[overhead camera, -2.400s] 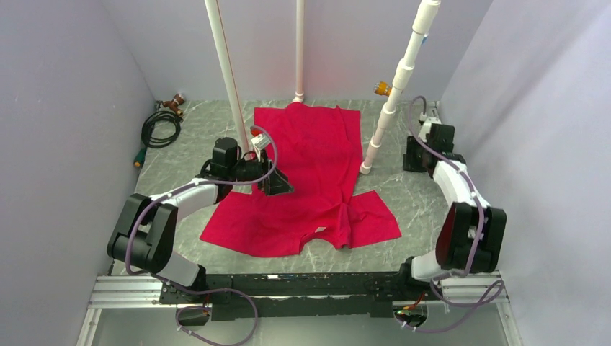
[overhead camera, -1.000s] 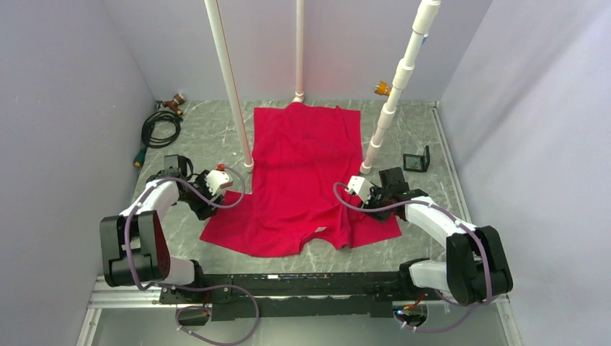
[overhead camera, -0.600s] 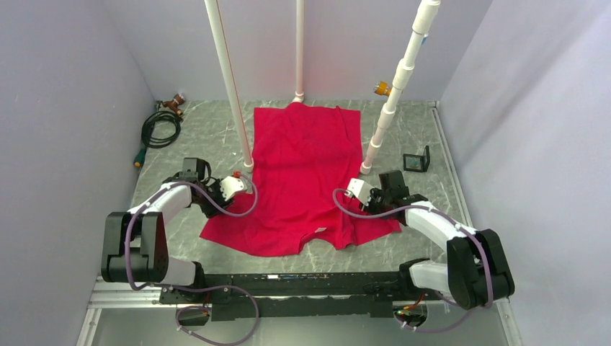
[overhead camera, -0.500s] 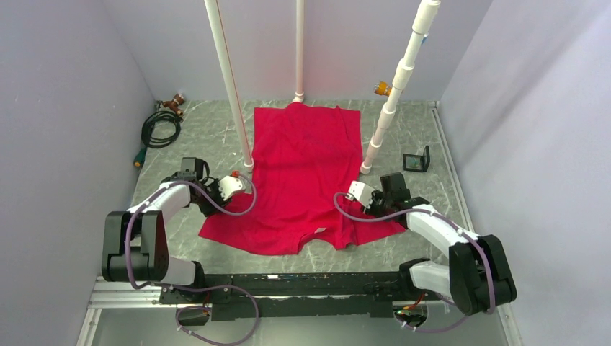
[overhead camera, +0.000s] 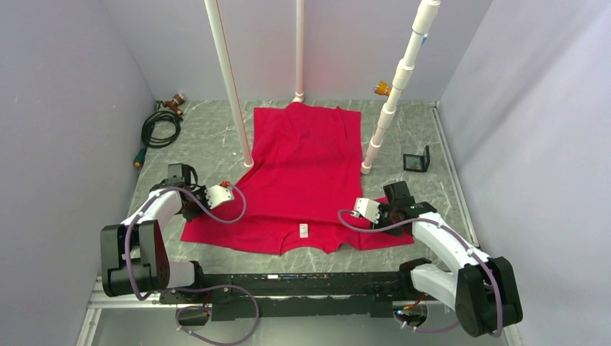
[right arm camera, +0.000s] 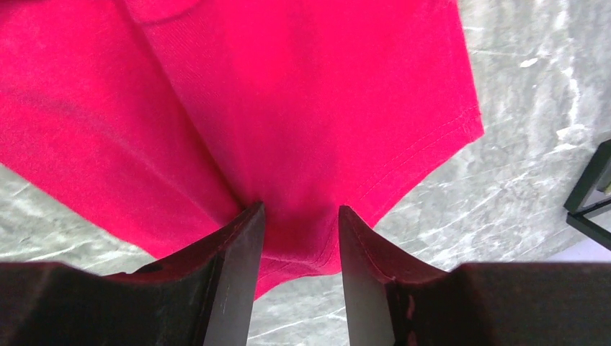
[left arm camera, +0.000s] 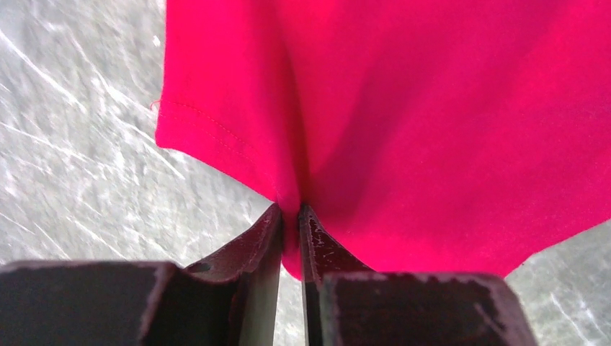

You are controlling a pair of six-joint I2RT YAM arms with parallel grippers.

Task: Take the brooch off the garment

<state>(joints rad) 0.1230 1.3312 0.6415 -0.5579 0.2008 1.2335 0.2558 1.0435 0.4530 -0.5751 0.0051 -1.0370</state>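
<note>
The garment, a bright red T-shirt, lies flat on the grey marbled table with its neckline and small white label toward the arms' bases and its hem at the far wall. The brooch cannot be made out in any view. The left gripper sits at the outer edge of the sleeve on its own side. Its jaws are drawn narrow, and a thin fold of red cloth is pinched between the two dark fingertips just inside the stitched hem. The left arm lies low over the table, elbow bent outward and forearm reaching inward to the sleeve. The right gripper is at the opposite sleeve. Its fingers stand noticeably wider, with red fabric filling the gap between them, and I cannot tell whether they clamp it. The right arm is likewise low, stretched from its base toward the shirt's near right corner.
</note>
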